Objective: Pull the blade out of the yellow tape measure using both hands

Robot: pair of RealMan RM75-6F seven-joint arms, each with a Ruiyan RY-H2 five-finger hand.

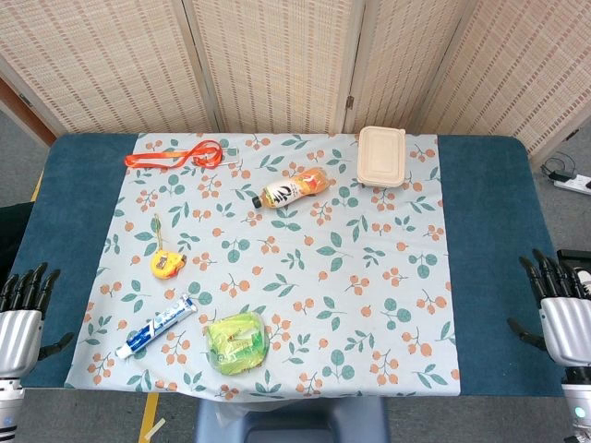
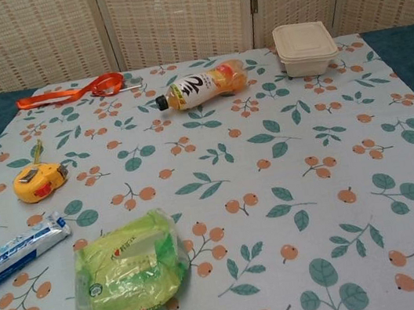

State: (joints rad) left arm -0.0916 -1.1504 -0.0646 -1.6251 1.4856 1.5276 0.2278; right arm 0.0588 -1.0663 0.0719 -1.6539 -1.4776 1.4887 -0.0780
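Observation:
The yellow tape measure (image 1: pixel 166 263) (image 2: pixel 39 181) lies on the left part of the patterned cloth, with a thin cord running away from it toward the back. Its blade is fully inside the case. My left hand (image 1: pixel 22 314) hovers at the table's front left edge, fingers spread, holding nothing, well to the left of the tape measure. At the front right edge my right hand (image 1: pixel 560 305) is likewise spread and empty, far from it. Neither hand shows in the chest view.
A toothpaste tube (image 1: pixel 157 326) and a green packet (image 1: pixel 237 342) lie in front of the tape measure. An orange drink bottle (image 1: pixel 294 188) lies on its side mid-back, a beige lidded box (image 1: pixel 381 155) at back right, an orange ribbon (image 1: pixel 175 155) at back left.

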